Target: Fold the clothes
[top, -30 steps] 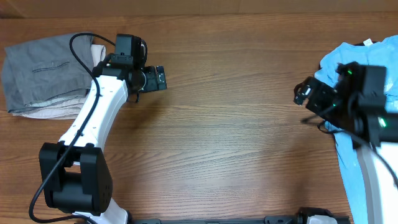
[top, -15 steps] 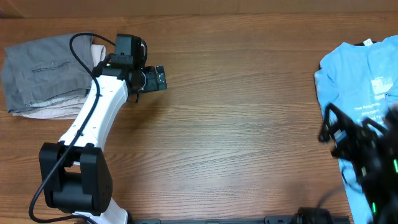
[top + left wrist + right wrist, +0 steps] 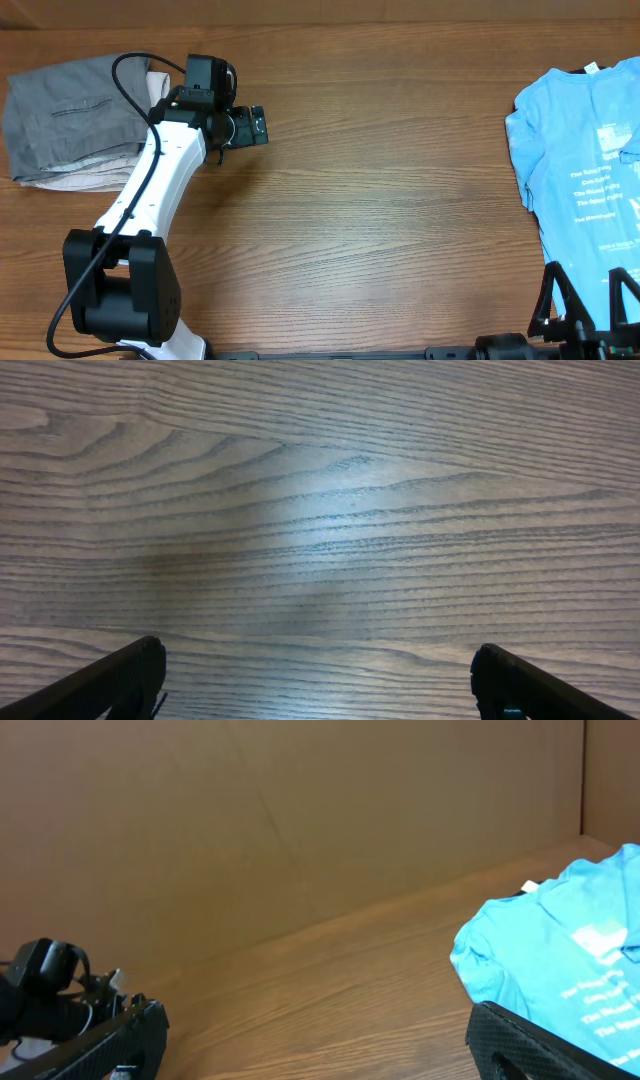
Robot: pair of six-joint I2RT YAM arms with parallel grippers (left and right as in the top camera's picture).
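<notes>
While dark-grey shorts (image 3: 60,115) lie folded, pale beige cloth (image 3: 80,178) peeks beneath.

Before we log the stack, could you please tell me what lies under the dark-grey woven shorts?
A pale beige folded garment shows beneath the dark-grey woven shorts along their lower and right edges in the overhead view; the rest of it is covered.

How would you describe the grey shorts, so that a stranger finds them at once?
Look at the far-left corner of the wooden table. A small pile lies there; the grey shorts are its top layer, dark grey with a slit pocket, unlike the pale beige garment beneath.
</notes>
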